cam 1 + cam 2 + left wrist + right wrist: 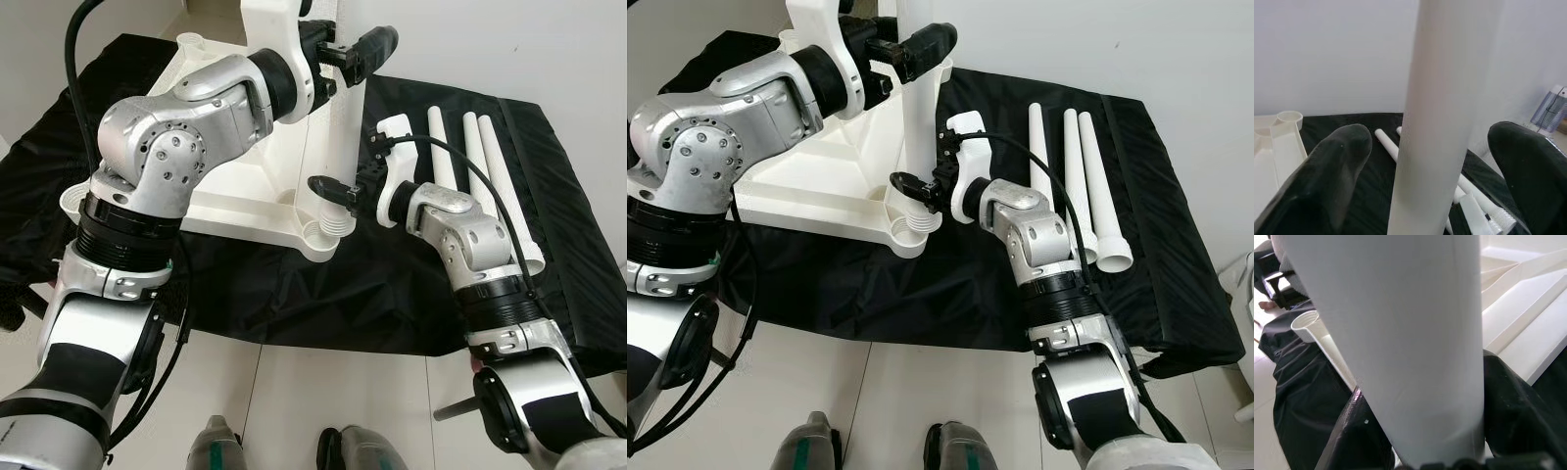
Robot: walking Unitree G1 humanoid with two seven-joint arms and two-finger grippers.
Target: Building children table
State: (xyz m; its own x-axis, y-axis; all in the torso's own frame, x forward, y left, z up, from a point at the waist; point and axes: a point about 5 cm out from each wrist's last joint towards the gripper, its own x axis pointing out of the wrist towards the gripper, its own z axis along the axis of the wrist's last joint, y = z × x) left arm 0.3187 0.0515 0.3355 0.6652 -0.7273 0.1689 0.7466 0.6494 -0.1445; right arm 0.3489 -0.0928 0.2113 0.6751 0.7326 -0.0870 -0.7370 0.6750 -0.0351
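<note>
Leg work is part done — one white plastic tube leg (918, 127) is held upright just beside a corner socket of the upturned white plastic tabletop (813, 181) on the black cloth (960, 284). Right gripper (916, 193) clenches its base; left gripper (343, 54) straddles it higher, released. Three loose white tube legs (1073, 176) lie beside — still to fit.

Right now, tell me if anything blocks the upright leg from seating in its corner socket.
Nothing visible does. The upright leg is held just beside the corner socket of the tabletop; the right end effector grips its base, the left end effector flanks it higher.
</note>
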